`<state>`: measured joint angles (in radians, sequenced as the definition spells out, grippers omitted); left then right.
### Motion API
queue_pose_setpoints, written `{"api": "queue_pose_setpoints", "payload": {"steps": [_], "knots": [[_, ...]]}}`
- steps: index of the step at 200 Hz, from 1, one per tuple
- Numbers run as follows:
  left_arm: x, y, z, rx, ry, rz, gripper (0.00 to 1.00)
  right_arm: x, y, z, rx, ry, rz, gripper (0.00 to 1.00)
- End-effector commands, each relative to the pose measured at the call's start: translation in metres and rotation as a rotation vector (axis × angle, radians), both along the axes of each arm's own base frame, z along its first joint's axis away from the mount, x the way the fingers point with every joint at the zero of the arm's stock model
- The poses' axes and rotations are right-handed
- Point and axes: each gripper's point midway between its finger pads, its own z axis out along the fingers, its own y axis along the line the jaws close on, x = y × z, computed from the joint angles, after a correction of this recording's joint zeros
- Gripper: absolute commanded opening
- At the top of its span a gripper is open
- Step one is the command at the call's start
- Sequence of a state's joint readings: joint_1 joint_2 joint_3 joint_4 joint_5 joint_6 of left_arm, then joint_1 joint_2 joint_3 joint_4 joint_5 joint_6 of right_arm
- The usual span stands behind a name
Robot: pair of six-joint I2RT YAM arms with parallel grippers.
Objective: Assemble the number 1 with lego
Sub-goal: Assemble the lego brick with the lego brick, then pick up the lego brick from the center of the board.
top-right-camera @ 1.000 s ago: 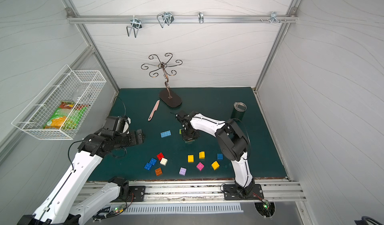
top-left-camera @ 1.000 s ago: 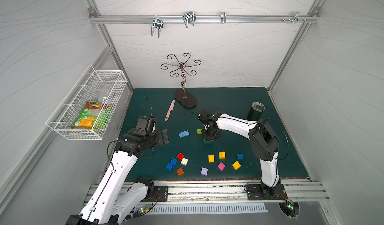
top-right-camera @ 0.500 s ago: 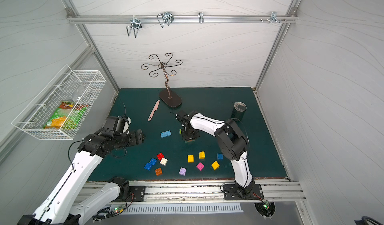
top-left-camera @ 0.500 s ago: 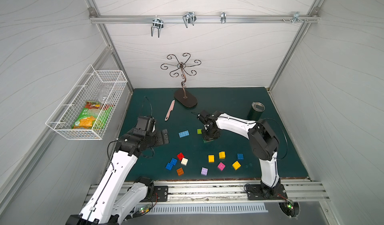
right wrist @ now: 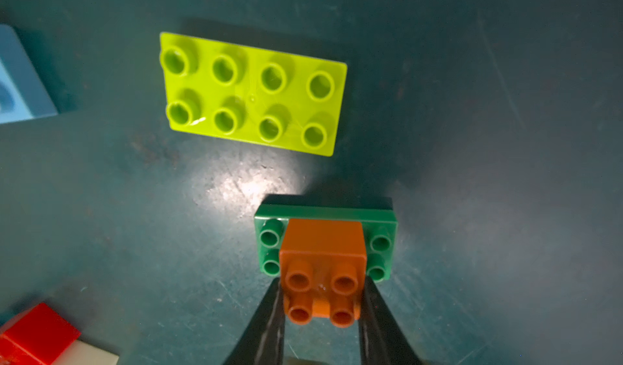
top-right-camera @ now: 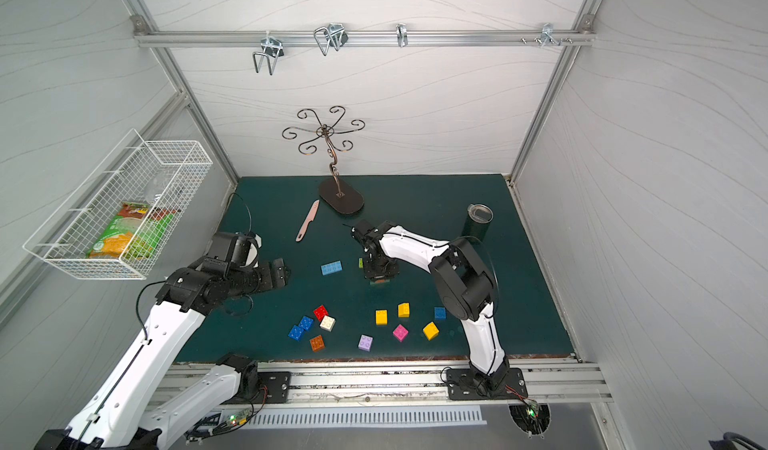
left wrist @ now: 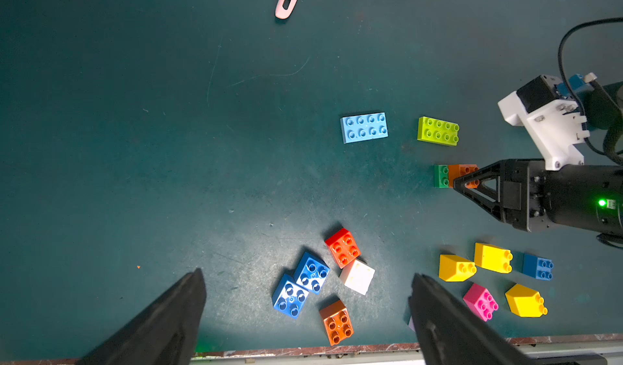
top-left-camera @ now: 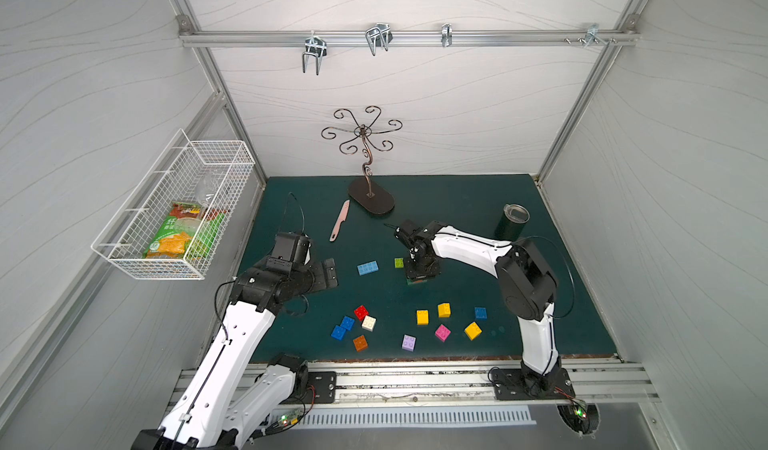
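Note:
An orange square lego brick (right wrist: 323, 245) sits pressed on the middle of a dark-green long brick (right wrist: 323, 211) on the mat. My right gripper (right wrist: 322, 280) points straight down on it (top-left-camera: 422, 275), with a finger against each side of the orange brick. A lime long brick (top-left-camera: 399, 263) and a light-blue long brick (top-left-camera: 368, 268) lie just left of it. My left gripper (left wrist: 307, 275) hangs wide open over the left of the mat (top-left-camera: 330, 273), holding nothing. Loose square bricks lie near the front: red (top-left-camera: 361, 312), white (top-left-camera: 368, 323), blue (top-left-camera: 347, 323), orange (top-left-camera: 360, 342), lilac (top-left-camera: 409, 342), pink (top-left-camera: 442, 333), yellow (top-left-camera: 422, 317).
A pink plastic knife (top-left-camera: 340, 220) and a metal hook stand (top-left-camera: 371, 202) are at the back of the mat. A dark tumbler (top-left-camera: 512, 222) stands at the back right. A wire basket (top-left-camera: 174, 211) hangs on the left wall.

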<state>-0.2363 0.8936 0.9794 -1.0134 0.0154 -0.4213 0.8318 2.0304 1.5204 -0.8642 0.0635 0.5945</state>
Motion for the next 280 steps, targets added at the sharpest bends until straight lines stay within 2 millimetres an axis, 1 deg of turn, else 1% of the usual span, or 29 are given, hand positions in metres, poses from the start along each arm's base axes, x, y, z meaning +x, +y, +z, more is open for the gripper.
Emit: {"api": "queue_pose_setpoints", "payload": {"steps": [1, 12, 54, 70, 95, 114, 139, 163, 175, 187, 203, 228, 257, 280], "knots": [[0.008, -0.001, 0.009, -0.004, -0.054, 0.001, 1.0, -0.009, -0.017, -0.006, -0.061, 0.061, -0.065, 0.43], [0.008, -0.001, 0.009, -0.004, -0.055, 0.003, 1.0, -0.008, -0.015, 0.007, -0.036, 0.051, -0.074, 0.48], [0.008, -0.001, 0.009, -0.005, -0.057, 0.003, 1.0, -0.004, -0.008, 0.055, 0.072, 0.009, -0.107, 0.6], [0.007, -0.001, 0.01, -0.005, -0.057, 0.003, 0.99, -0.006, -0.007, 0.072, 0.111, -0.005, -0.112, 0.62], [0.007, 0.0, 0.01, -0.003, -0.06, 0.005, 1.0, -0.015, -0.013, 0.087, 0.147, -0.018, -0.108, 0.64], [0.006, 0.0, 0.012, -0.006, -0.066, 0.003, 1.0, -0.027, -0.027, 0.09, 0.144, -0.022, -0.103, 0.64], [0.005, -0.003, 0.013, -0.009, -0.073, -0.008, 1.0, -0.053, -0.054, 0.088, 0.131, -0.01, -0.108, 0.63], [0.003, -0.011, 0.015, -0.024, -0.077, -0.046, 0.98, -0.086, -0.072, 0.081, 0.15, 0.04, -0.116, 0.63], [0.002, -0.016, 0.017, -0.038, -0.08, -0.072, 0.96, -0.104, -0.072, 0.078, 0.175, 0.06, -0.065, 0.63], [0.001, -0.021, 0.02, -0.057, -0.077, -0.1, 0.94, -0.123, -0.066, 0.075, 0.209, 0.091, 0.034, 0.62], [0.0, -0.028, 0.023, -0.082, -0.071, -0.13, 0.93, -0.144, -0.067, 0.066, 0.165, 0.092, 0.158, 0.61], [-0.002, -0.033, 0.028, -0.106, -0.064, -0.157, 0.91, -0.157, -0.076, 0.05, 0.087, 0.106, 0.241, 0.6], [-0.005, -0.034, 0.027, -0.113, -0.058, -0.16, 0.91, -0.163, -0.08, 0.037, 0.051, 0.123, 0.278, 0.6], [-0.005, -0.032, 0.022, -0.107, -0.055, -0.145, 0.91, -0.165, -0.083, 0.028, 0.013, 0.129, 0.318, 0.62]]}}
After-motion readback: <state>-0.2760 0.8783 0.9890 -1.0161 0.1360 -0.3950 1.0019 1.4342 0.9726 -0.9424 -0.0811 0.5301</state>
